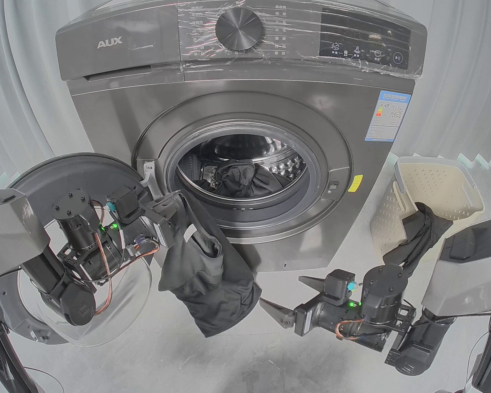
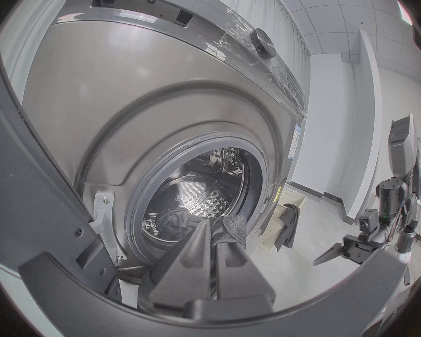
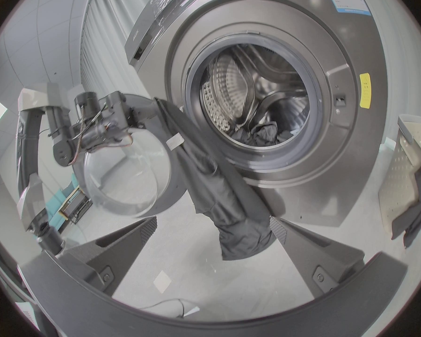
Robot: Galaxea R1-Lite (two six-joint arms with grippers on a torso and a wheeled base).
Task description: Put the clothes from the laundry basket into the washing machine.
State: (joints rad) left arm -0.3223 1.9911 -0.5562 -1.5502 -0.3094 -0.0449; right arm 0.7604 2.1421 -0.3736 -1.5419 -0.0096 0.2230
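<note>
1. Okay, the left gripper [image 1: 171, 207] is pressed together on the top edge of a black cloth garment [image 1: 207, 271]. It hangs just outside the round drum opening [image 1: 240, 173] of the grey metal front-loading washing machine [image 1: 120, 105].
2. Main risk, I'd say: the cloth hangs long, well below the lower lip of the opening. If only the top goes in, the tail could drape over the seal and slide out onto the grey floor [image 1: 147, 367].
3. The pinch catches only one edge, so a quick swing could pull the garment free.
4. The round glass-fronted washer door [image 1: 65, 165] stands open right beside my left arm. Swinging wide could knock it, or push it towards closing.
5. The right gripper [image 1: 289, 297] is spread and holds nothing. It sits low, near the garment's hem but apart from it. It could snag the hem if either arm drifts.
6. A dark bundle of clothes [image 1: 237, 177] already lies in the drum and leaves room.
7. The cream perforated plastic laundry basket [image 1: 398, 214] sits to the right of the washer. One more black garment [image 1: 420, 236] hangs over its rim, and tugging that could tip the basket.
</note>
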